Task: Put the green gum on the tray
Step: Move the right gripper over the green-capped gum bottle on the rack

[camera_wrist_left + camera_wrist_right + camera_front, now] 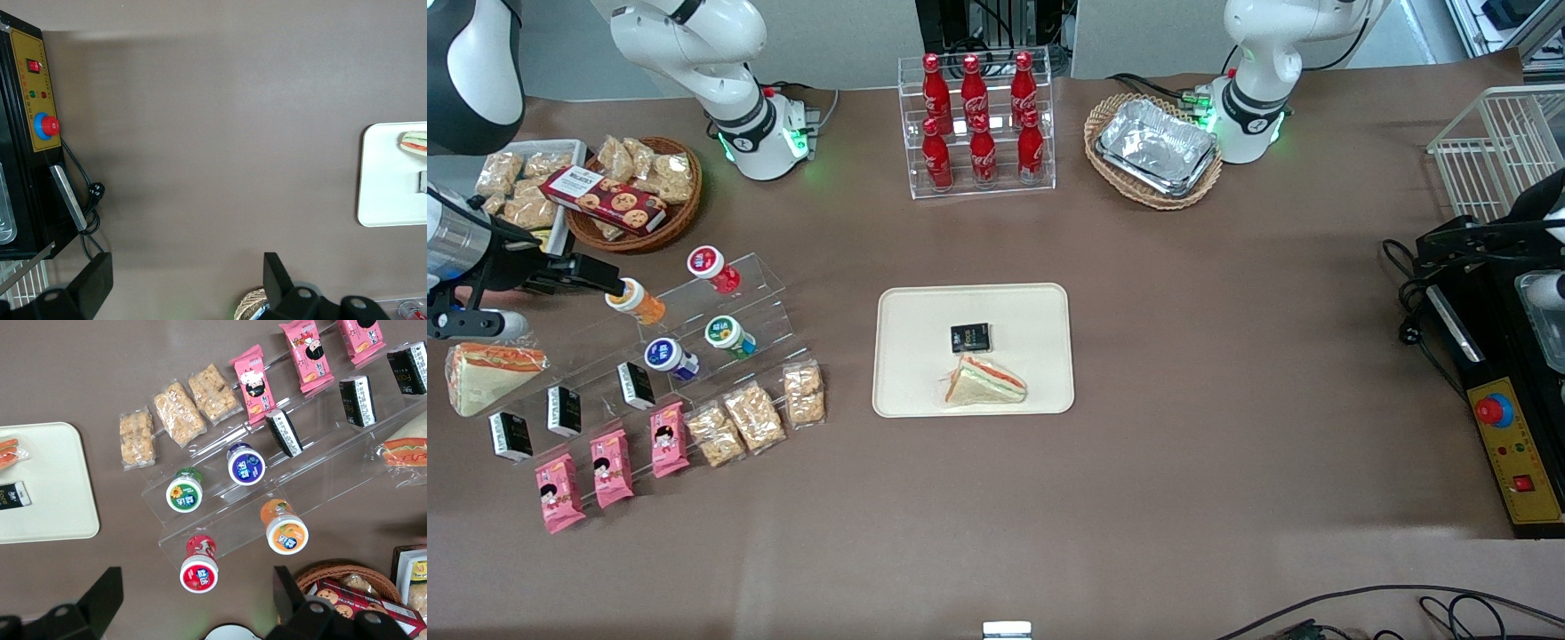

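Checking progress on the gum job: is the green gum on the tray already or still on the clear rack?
Still on the rack. The green gum lies on the acrylic rack, beside the blue-lidded bottle; the tray holds only a sandwich and a dark packet. The gripper is open near the orange bottle.

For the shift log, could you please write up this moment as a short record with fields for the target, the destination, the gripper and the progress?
target: green gum, lying on the clear stepped display stand, beside the blue-lidded bottle
destination: tray, near the table's middle, already holding a sandwich and a small black packet
gripper: gripper open, raised near the orange bottle, holding nothing
progress: gum not yet grasped, still on the stand, apart from the tray
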Controlling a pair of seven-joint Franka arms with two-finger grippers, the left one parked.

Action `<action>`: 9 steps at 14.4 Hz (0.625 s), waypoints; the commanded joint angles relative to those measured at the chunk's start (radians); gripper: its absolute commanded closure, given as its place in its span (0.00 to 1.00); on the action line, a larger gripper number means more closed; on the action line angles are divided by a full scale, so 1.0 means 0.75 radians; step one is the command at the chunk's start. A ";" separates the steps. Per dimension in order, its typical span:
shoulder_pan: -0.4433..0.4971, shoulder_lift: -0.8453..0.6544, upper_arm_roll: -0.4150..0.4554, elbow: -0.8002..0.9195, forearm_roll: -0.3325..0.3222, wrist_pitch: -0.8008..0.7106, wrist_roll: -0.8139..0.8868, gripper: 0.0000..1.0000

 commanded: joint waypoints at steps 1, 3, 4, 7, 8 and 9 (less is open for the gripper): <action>-0.015 0.011 0.008 0.032 -0.001 -0.027 -0.018 0.00; -0.017 0.013 0.008 0.032 0.003 -0.030 -0.018 0.00; -0.017 0.013 0.008 0.032 0.003 -0.030 -0.018 0.00; -0.017 0.015 0.004 0.024 0.005 -0.030 -0.018 0.00; -0.013 0.015 0.004 0.014 0.005 -0.030 -0.020 0.00; -0.007 0.015 0.004 0.012 0.005 -0.027 -0.022 0.00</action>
